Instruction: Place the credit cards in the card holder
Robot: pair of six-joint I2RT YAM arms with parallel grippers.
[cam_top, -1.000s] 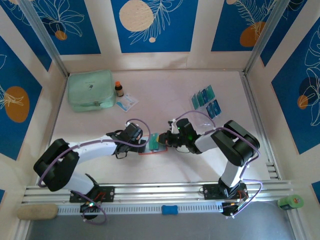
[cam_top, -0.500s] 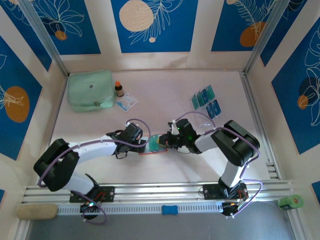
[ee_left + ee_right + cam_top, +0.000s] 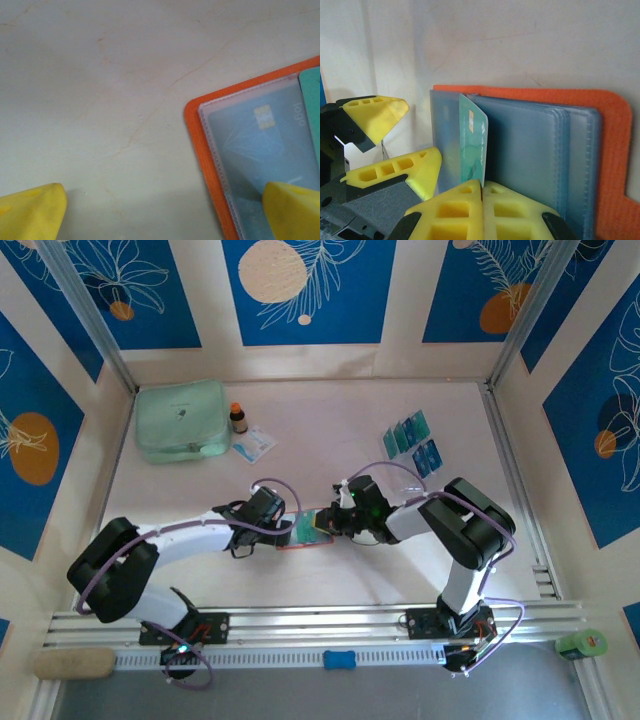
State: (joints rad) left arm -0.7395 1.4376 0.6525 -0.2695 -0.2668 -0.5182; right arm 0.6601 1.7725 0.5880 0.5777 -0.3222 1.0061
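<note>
The orange card holder (image 3: 615, 150) lies open on the counter (image 3: 330, 430), between the two arms. The right pincer (image 3: 482, 192) is clamped tight on a green card (image 3: 472, 145), which stands on edge against the holder's clear pockets. The left pincer (image 3: 160, 212) is spread wide and holds nothing, with one fingertip over the holder's edge. The other credit cards (image 3: 413, 443) lie clustered toward the counter's far right.

The left arm (image 3: 185, 538) and right arm (image 3: 462, 585) have white links, black joints and looping purple cables; yellow fingers (image 3: 427, 170) bear square cut-outs.
</note>
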